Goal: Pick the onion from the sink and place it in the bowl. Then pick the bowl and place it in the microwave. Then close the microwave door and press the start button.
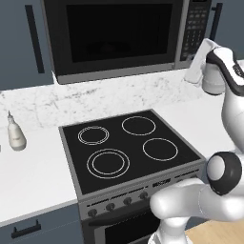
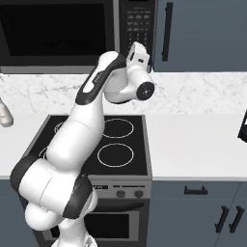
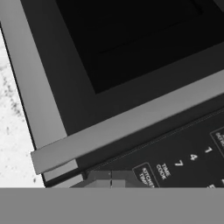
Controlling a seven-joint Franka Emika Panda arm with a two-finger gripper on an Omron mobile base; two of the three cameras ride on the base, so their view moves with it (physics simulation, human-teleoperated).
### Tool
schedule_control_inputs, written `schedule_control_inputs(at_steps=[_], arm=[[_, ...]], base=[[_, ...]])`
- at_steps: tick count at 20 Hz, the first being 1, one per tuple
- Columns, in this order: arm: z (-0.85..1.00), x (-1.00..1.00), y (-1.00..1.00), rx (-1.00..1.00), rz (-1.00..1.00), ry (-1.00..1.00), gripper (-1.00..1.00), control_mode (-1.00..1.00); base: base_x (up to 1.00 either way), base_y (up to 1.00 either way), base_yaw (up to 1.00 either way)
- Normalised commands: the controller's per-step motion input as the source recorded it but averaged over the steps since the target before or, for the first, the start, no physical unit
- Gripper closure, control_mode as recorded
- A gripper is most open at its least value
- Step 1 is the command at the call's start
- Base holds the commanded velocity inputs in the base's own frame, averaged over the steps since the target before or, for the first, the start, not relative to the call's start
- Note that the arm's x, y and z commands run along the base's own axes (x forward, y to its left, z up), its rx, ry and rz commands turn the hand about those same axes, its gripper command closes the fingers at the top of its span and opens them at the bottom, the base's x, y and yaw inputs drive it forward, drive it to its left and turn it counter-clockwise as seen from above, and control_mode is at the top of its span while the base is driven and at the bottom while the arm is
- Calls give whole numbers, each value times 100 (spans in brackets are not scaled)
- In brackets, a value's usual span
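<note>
We have our gripper pinched shut and empty, pressed up near the microwave keypad. The microwave door is shut; the keys lie at two o'clock from our fingertips.

Microwave door shut, dark glass, grey frame, keypad panel alongside, fingers closed
</note>
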Motion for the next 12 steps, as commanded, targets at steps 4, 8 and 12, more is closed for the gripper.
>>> schedule_control_inputs(at_steps=[4, 8, 12], arm=[[0, 37, 0, 0, -5, 0, 100, -100], [-3, 41, 0, 0, -5, 0, 100, -100], [-9, 22, 0, 0, -1, 0, 100, -100]], base=[[0, 0, 0], [0, 0, 0], [0, 0, 0]])
